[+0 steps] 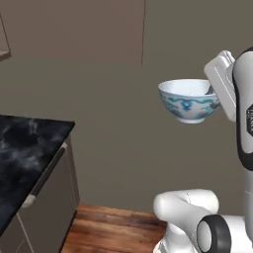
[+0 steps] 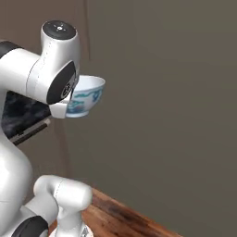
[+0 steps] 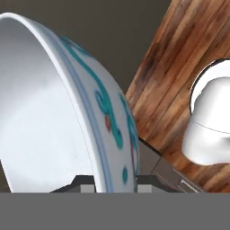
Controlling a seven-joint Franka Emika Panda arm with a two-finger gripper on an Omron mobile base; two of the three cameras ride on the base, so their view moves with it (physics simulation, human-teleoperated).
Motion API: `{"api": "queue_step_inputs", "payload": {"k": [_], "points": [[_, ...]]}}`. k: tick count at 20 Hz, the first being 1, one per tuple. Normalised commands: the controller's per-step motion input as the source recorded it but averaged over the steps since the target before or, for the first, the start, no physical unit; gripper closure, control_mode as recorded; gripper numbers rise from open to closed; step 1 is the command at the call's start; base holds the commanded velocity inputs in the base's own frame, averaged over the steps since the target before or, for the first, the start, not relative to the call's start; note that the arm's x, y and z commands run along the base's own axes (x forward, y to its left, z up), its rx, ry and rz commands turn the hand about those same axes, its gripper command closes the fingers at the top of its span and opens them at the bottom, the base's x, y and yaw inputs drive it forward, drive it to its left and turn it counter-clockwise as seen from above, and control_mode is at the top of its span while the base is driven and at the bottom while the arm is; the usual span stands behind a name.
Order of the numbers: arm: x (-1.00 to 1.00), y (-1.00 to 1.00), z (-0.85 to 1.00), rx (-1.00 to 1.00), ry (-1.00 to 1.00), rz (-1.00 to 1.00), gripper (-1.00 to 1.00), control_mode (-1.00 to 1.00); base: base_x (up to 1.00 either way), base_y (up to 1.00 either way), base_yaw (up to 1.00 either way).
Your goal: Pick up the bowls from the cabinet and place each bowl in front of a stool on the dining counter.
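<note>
A white porcelain bowl (image 1: pixel 187 101) with a blue-green painted pattern hangs upright in mid-air, in front of a plain taupe wall. My gripper (image 1: pixel 212 92) is shut on its right rim, one finger inside and one outside. In the hand view the rim of the bowl (image 3: pixel 105 117) runs down between the two fingertips of the gripper (image 3: pixel 114 186). From the right base view the bowl (image 2: pixel 88 95) shows just past my forearm. The taupe-brown cabinet (image 1: pixel 74 29) rises at the upper left behind it. The dining counter and the stools are out of view.
A black marble-veined counter (image 1: pixel 24 143) over a front with a metal handle (image 1: pixel 47 173) sits at the lower left. Wooden floor (image 1: pixel 113 227) lies below the bowl. The taupe wall (image 2: pixel 171 106) stands close ahead.
</note>
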Motion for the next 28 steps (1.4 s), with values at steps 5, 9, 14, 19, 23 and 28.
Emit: {"api": "queue_step_inputs", "payload": {"k": [5, 9, 14, 19, 23, 28], "points": [[0.0, 0.0, 0.0, 0.0, 0.0, 0.0, 1.0, 1.0, -0.97, 0.0, -0.82], [0.0, 0.0, 0.0, 0.0, 0.0, 0.0, 1.0, 1.0, -0.99, 0.0, -0.8], [0.0, 0.0, 0.0, 0.0, 0.0, 0.0, 1.0, 1.0, -0.4, 0.03, -0.97], [0.0, 0.0, 0.0, 0.0, 0.0, 0.0, 1.0, 1.0, -0.03, 0.0, -1.0], [0.0, 0.0, 0.0, 0.0, 0.0, 0.0, 1.0, 1.0, 0.0, 0.0, -1.0], [0.0, 0.0, 0.0, 0.0, 0.0, 0.0, 1.0, 1.0, 0.01, 0.0, -0.96]]}}
